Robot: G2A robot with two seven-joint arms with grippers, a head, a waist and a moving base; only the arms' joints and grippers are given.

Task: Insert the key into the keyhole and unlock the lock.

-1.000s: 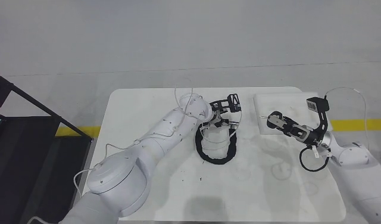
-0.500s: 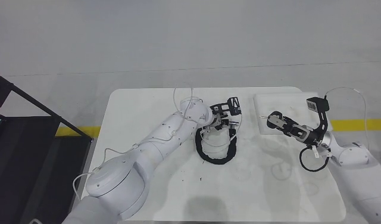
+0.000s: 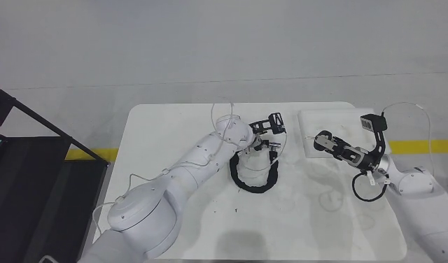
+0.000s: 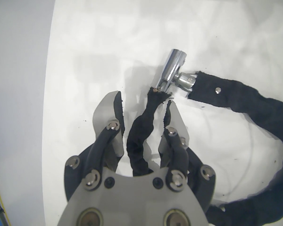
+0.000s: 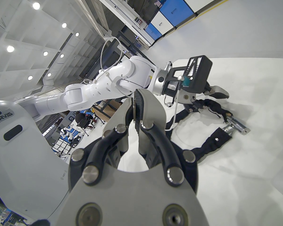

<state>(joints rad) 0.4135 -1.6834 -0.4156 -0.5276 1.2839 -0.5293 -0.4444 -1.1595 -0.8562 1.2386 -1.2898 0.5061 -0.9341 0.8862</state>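
A black fabric-sleeved chain lock (image 3: pixel 250 185) lies in a loop at the middle of the white tabletop (image 3: pixel 175 144), a little toward the far edge. At the loop's far side the left gripper (image 4: pixel 143 105) straddles one frayed sleeve end. Its fingers (image 4: pixel 115 109) are spread about halfway, with a gap on either side of the sleeve, so nothing is clamped. Just past the fingertips lies the chrome lock cylinder (image 4: pixel 173 68), flat on the tabletop and joined to both chain ends. Toward the right edge the right gripper (image 5: pixel 136 102) is raised, its pads pressed together. I cannot tell whether anything is pinched between them. Beyond it, a flat white tray (image 3: pixel 336 119) sits at the far right corner.
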